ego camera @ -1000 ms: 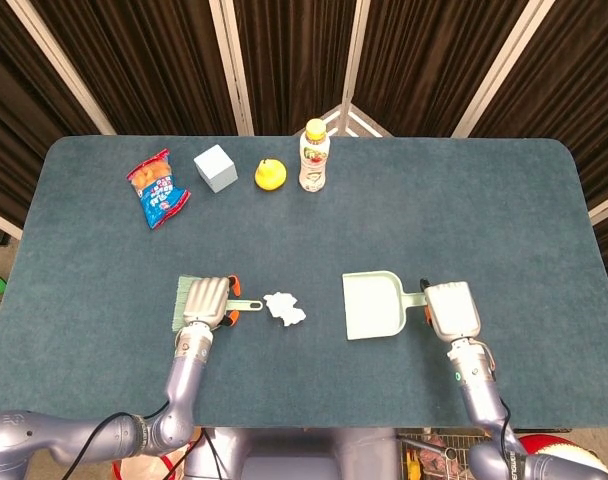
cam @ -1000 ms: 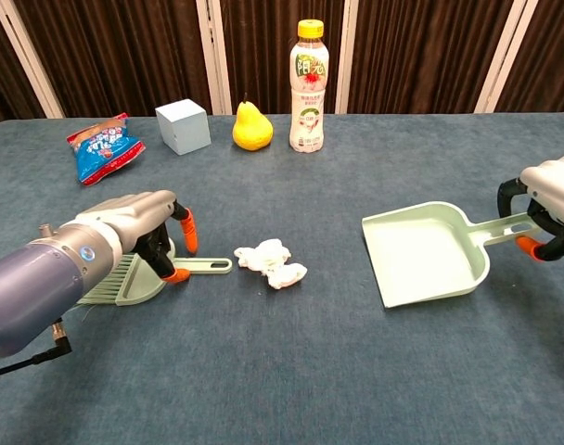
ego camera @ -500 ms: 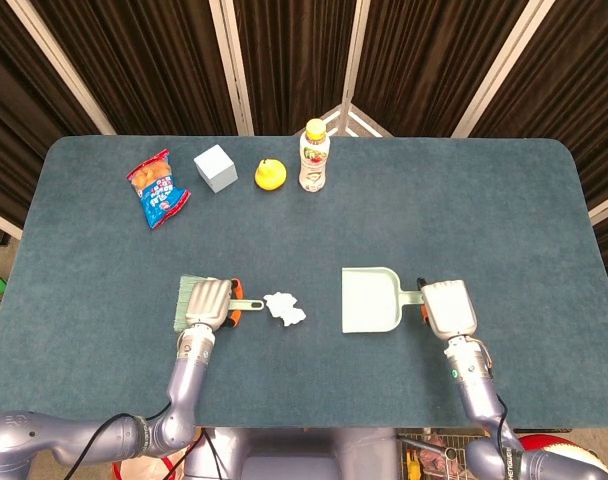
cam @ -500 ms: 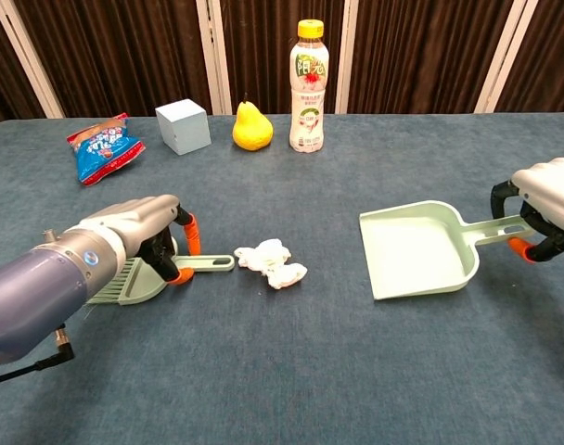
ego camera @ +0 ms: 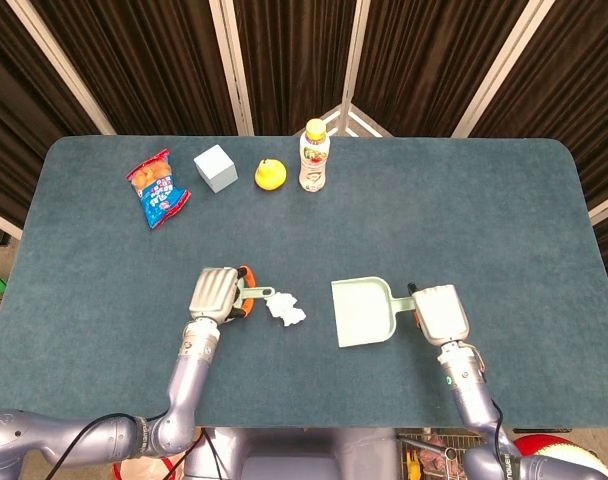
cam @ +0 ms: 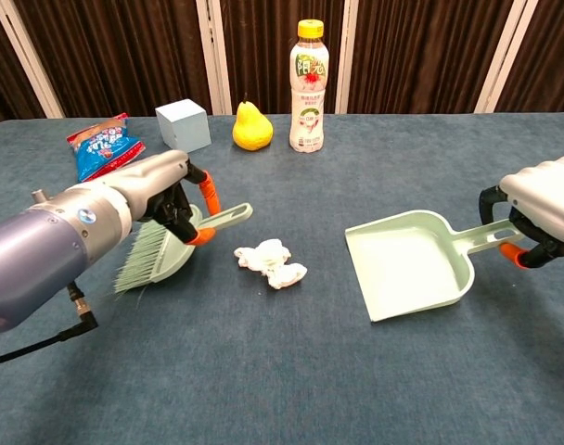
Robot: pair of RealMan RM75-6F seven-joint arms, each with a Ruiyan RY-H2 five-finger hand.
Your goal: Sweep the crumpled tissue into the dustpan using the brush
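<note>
A small white crumpled tissue [cam: 271, 263] lay on the blue-grey table, between the two tools and apart from both. To its left, a pale green plastic brush [cam: 168, 248] was raised off the surface and tilted, bristles fanned down to the left and its slim handle pointing up toward the right. To the right sat a pale green plastic dustpan [cam: 408, 273], its open mouth turned toward the tissue, its handle running off to the right.
</note>
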